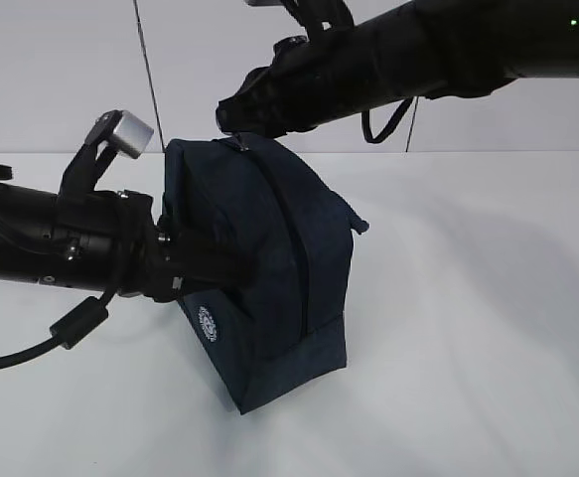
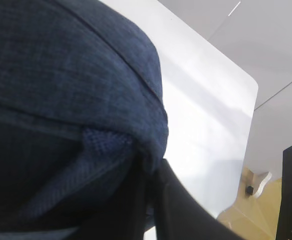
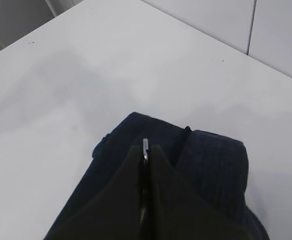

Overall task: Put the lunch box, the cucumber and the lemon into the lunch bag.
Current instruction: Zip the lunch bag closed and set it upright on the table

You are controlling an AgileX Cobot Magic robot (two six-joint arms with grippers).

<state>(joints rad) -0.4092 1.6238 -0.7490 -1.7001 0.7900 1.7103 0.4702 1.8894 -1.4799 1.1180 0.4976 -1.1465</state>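
**Desk:** What stands on the white tabletop?

**Photographer:** A boxy dark navy fabric lunch bag with a small round white logo on its near end. It stands left of centre, tipped so the logo end leans toward the left arm. A dark zipper line runs across the face turned to the exterior camera, and it looks closed along the stretch that shows.

**Desk:** And the left gripper?

**Photographer:** It reaches in low from the left and meets the bag's left end. Its black fingers are pressed together on a fold of the navy cloth, which bunches right at the tips in the wrist view.

**Desk:** The right gripper?

**Photographer:** It comes in from the upper right to the bag's top corner. The jaws are closed, with a thin silver metal pull standing up between their tips, just above the fabric.

**Desk:** Lunch box, cucumber, lemon?

**Photographer:** No view shows them; whether they are in the bag I cannot tell.

**Desk:** Background?

**Photographer:** A pale panelled wall behind the table.
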